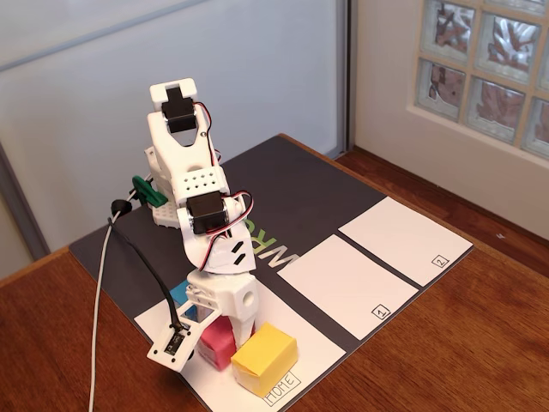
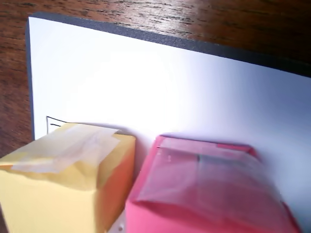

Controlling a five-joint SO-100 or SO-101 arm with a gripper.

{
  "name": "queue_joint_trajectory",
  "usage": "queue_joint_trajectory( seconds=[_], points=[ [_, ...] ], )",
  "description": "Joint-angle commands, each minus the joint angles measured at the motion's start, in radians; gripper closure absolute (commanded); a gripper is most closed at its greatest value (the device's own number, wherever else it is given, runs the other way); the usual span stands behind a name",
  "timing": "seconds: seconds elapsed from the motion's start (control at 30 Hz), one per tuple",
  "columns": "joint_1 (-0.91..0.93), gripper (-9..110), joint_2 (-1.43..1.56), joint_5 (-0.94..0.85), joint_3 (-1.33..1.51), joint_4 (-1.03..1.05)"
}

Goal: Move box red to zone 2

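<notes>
my arm (image 1: 202,215) stands bent over the home panel (image 1: 296,348), crowding the red box (image 1: 219,343). the yellow box (image 1: 264,358) sits just beside the red box, leaving only a thin gap; the blue box (image 1: 178,294) flanks the other side. panel 1 (image 1: 343,283) and panel 2 (image 1: 403,236) lie bare, open for passing.

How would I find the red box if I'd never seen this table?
Look at the white HOME panel at the mat's near end, under the white arm. Three small boxes sit there: the red box is the pinkish middle one, between the yellow box and the blue box.
</notes>
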Motion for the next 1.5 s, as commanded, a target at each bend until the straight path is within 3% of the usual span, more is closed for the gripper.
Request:
queue_joint_trajectory(
  seconds=[0.0,0.2,0.7,0.97,1.47],
  points=[
    [-0.008,91,0.018,-0.029,-0.035,0.021],
    [-0.023,102,0.069,-0.066,-0.035,0.072],
    [-0.081,102,0.417,-0.216,-0.106,0.39],
    [-0.129,102,0.545,-0.534,-0.175,0.469],
    [-0.442,102,0.515,-0.881,-0.232,0.617]
  ],
)
